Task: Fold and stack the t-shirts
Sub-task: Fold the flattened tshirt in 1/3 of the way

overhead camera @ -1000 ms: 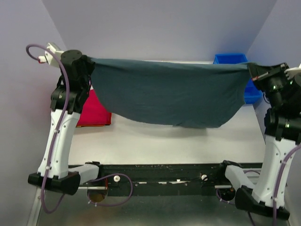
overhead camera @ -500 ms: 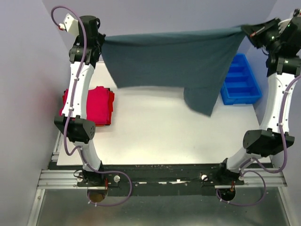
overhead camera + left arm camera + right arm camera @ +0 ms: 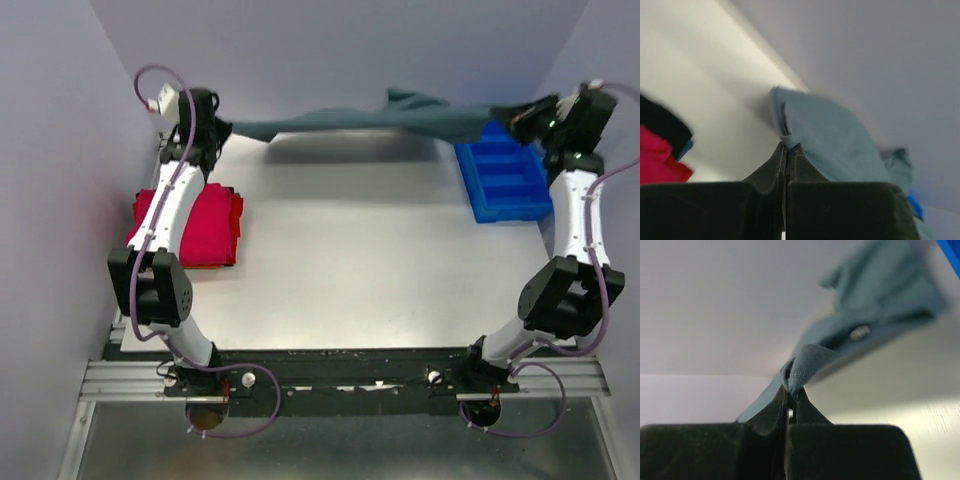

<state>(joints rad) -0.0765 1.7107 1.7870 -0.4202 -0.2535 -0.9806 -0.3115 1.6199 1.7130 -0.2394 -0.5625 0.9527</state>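
No legible text, label, brand, number or sign in any of the three views. The grey-teal t-shirt [image 3: 835, 145] just ahead of the fingers [image 3: 764, 172] shows plain cloth only. Both wrist views are blurred.

Plain slate-teal shirt [image 3: 370, 120], bright red shirts [image 3: 205, 228], blue bin [image 3: 505, 185], white table [image 3: 350, 270], pale lilac walls [image 3: 350, 50], white-and-black arms [image 3: 170, 210] with purple cables [image 3: 150, 68]

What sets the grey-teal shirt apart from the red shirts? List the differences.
Colour: the grey-teal shirt is dark slate, the red shirts bright red. Pose: the grey-teal shirt is stretched between the left gripper and right gripper; the red shirts lie folded on the table. Both are cloth.
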